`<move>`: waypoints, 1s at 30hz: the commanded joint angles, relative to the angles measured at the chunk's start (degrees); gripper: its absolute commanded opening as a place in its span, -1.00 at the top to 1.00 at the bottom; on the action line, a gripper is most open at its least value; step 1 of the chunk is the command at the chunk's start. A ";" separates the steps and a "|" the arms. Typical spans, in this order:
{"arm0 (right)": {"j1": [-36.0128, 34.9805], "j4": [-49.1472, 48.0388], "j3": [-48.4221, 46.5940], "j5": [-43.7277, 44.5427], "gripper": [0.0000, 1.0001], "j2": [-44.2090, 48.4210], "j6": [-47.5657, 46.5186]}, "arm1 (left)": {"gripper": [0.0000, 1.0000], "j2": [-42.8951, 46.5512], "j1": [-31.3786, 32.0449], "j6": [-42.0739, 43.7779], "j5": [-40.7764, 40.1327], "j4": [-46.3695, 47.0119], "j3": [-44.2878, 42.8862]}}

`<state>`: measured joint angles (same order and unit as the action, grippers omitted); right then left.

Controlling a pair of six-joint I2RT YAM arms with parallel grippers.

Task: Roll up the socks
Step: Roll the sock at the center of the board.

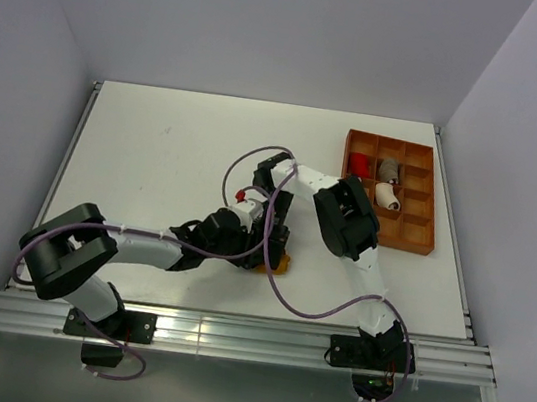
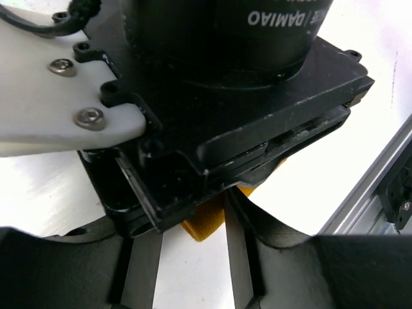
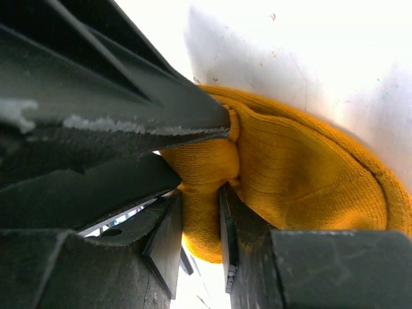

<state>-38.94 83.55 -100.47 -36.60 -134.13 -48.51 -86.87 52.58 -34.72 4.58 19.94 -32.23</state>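
Mustard sock (image 3: 309, 180) is soft, floppy knit, so grab bunched folds. Right claw (image 3: 198, 222) pinches one; left claw (image 2: 193, 241), can't tell.

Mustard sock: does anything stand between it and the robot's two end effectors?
Nothing visible for the right end effector: it pinches a fold of the mustard sock. For the left end effector, the right arm's black wrist housing overhangs the sock.
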 commanded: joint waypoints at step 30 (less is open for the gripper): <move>6.33 -26.41 11.87 5.31 -0.12 10.63 11.68 | 0.99 -7.87 0.42 -11.51 2.01 -11.41 -5.39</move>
<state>-34.26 71.68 -90.15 -36.34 -125.86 -36.27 -92.23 51.99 -46.04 7.46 17.67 -36.91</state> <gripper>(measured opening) 0.551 0.033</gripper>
